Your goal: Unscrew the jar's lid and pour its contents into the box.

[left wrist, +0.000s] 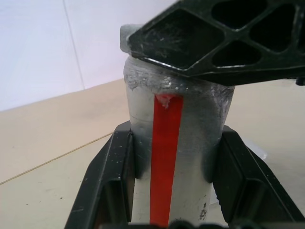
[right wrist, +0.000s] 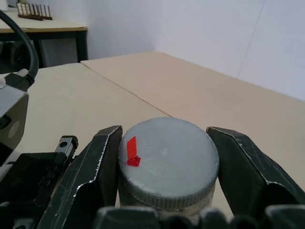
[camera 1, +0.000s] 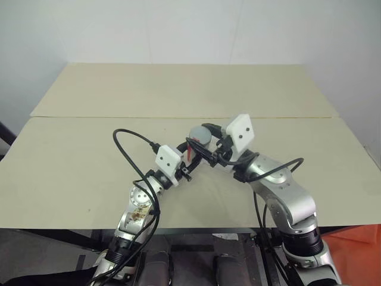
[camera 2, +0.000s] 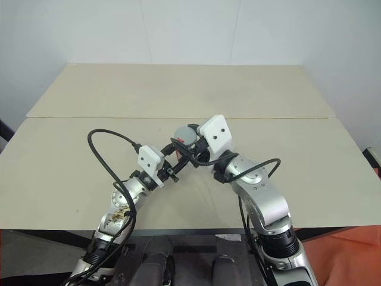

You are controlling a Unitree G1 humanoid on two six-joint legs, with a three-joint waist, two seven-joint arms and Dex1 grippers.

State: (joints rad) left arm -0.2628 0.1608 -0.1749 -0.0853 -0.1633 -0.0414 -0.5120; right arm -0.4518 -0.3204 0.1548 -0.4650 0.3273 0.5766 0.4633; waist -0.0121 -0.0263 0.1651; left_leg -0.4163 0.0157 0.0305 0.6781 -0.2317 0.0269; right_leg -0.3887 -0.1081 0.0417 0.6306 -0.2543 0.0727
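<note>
Centrally, above the beige table [camera 1: 89, 155], the two arms meet over the near panel. Left gripper [left wrist: 169, 157]: its black fingers [left wrist: 107, 186] are clenched on the body of the jar [left wrist: 190, 143], one on each flank, holding the silvery-grey cylinder upright and clear of the tabletop; the red vertical stripe [left wrist: 166, 162] faces the left wrist camera. Right gripper [right wrist: 167, 164]: its fingers [right wrist: 97, 176] are closed against opposite edges of the lid [right wrist: 171, 160], which sits screwed on top of the jar. A small red mark [right wrist: 131, 151] lies near the lid's rim, beside one finger.
</note>
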